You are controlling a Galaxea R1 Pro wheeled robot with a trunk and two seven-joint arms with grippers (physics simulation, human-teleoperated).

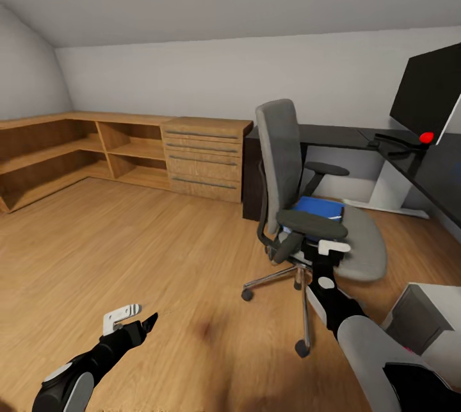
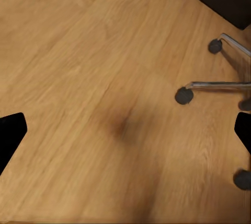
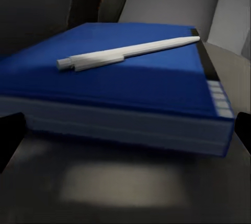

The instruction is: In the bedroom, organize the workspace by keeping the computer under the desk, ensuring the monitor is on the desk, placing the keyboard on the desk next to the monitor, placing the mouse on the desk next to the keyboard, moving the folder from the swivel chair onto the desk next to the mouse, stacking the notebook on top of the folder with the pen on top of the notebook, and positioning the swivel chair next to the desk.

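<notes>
Two items sit on the swivel chair (image 1: 301, 207) seat: the folder (image 3: 120, 85), and the pen (image 3: 125, 52) lying loose across its cover. My right tool (image 1: 333, 248) is level with the seat edge, its jaws spread wide on either side of the folder's near edge. I should close on the thick edge squarely and lift level, or the pen will likely roll off. My left tool (image 1: 131, 322) hangs wide and empty over the floor (image 2: 94, 78). The desk (image 1: 358, 138) stands behind the chair, with the monitor (image 1: 432, 95) on it.
</notes>
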